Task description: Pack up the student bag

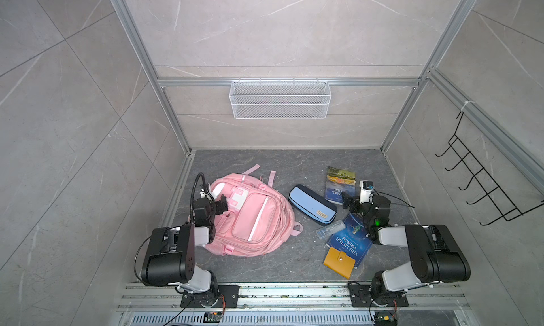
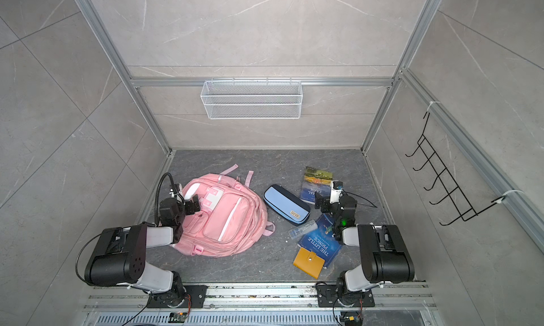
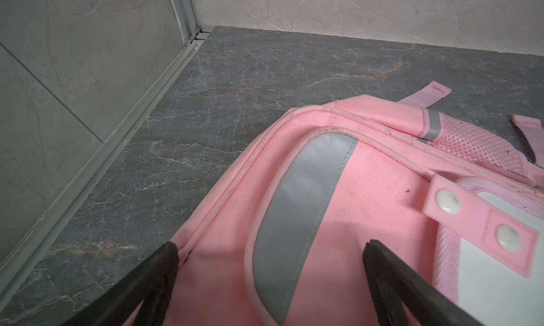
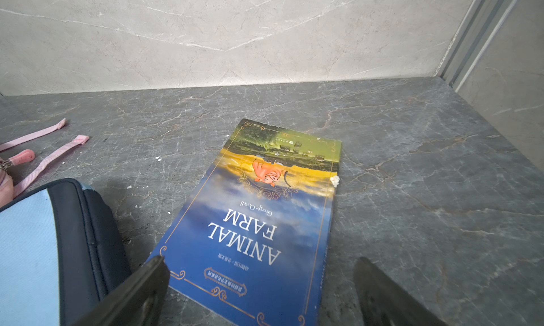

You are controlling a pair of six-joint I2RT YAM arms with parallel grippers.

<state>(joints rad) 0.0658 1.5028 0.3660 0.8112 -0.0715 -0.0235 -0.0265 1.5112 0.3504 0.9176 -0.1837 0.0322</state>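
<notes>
The left arm hides the left side of the student bag (image 1: 256,221), which lies front-up on the left half of the dark tabletop (image 1: 294,162). The left gripper (image 1: 222,203) hangs over the bag's top flap, fingers spread wide with nothing between them; whether the tips touch the fabric cannot be told, and the left wrist view cuts the bag off. A white wire basket (image 1: 279,99) hangs on the back wall. Right of the bag, apart from it, lies a light-blue pencil case (image 1: 312,203). Nearer, a clear plastic case (image 1: 329,228) rests across the left edge of the Little Prince book (image 1: 350,240), whose near corner is covered by a mustard wallet (image 1: 339,262) and whose right edge the right arm hides. The right gripper (image 4: 262,261), spread wide and empty, hovers over the near end of the Animal Farm book (image 4: 265,221). A black hook rack (image 1: 482,186) hangs on the right wall.
</notes>
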